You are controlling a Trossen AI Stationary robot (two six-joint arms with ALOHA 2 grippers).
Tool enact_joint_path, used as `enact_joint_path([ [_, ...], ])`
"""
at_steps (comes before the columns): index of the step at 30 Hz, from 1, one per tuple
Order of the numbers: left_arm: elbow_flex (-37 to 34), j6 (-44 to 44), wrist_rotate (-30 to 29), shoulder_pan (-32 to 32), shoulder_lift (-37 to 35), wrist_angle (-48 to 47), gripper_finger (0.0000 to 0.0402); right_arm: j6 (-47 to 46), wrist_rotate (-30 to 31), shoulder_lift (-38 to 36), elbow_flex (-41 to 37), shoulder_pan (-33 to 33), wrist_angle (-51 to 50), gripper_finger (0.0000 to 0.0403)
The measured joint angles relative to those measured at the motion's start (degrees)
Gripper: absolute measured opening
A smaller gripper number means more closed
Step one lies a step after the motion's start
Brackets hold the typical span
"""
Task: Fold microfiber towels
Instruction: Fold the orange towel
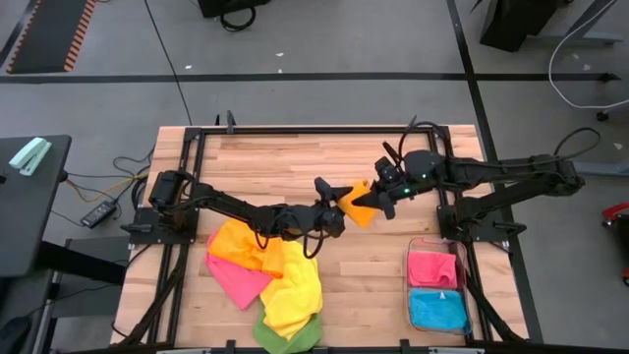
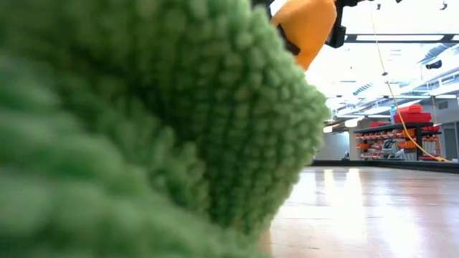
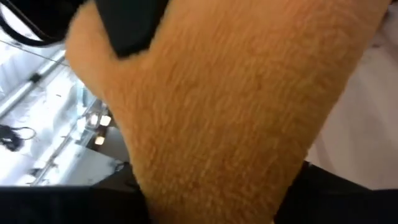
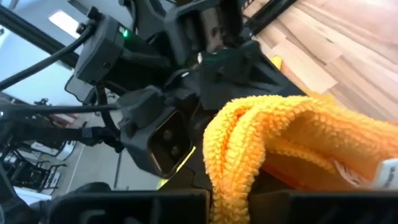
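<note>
Wooden planks of the table (image 1: 295, 157) fill the middle of the high view, with grey floor around them. From the low camera almost everything is hidden: a green towel (image 2: 143, 122) lies right against the lens and covers the left and centre of that frame, leaving only a strip of tabletop and bright room at the right. My left wrist camera is nearly smothered by the orange towel (image 1: 359, 205), but my own left fingers show as dark bars at the bottom left and right there. In the high view that towel hangs above the centre of the table between my two grippers. My left gripper (image 1: 329, 190) sits at its left edge; whether its jaws have closed on the cloth I cannot tell. My right gripper (image 1: 381, 202) is clamped shut on the towel's right side, the folded orange pile bunched between its fingers in the right wrist view. At lower left lies a heap of orange, pink, yellow and green towels (image 1: 267, 280). At lower right, a clear bin (image 1: 411, 295) holds a pink towel (image 1: 433, 267) and a blue towel (image 1: 438, 310).
</note>
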State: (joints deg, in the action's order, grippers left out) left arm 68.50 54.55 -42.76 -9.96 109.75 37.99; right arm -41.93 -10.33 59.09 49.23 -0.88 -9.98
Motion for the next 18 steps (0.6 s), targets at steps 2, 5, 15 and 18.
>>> enact_joint_path([
  [2,0.0,-3.0,1.7,0.0,0.0,-2.7,0.018,0.4,0.0,0.0,0.0,0.3,-1.1,0.0025],
  [5,0.0,-6.2,4.4,0.0,0.0,-5.6,0.0125,-0.3,-0.4,0.0,0.0,0.4,-2.9,0.0055],
  [15,0.0,-9.0,8.1,-0.9,0.0,-10.7,0.0033,-5.6,-10.2,-1.5,0.0,-1.1,-10.9,0.0215],
  [18,0.0,-12.0,9.4,-0.9,0.0,-14.3,0.0038,-5.7,-10.2,-4.4,0.0,-2.1,-15.3,0.0245],
])
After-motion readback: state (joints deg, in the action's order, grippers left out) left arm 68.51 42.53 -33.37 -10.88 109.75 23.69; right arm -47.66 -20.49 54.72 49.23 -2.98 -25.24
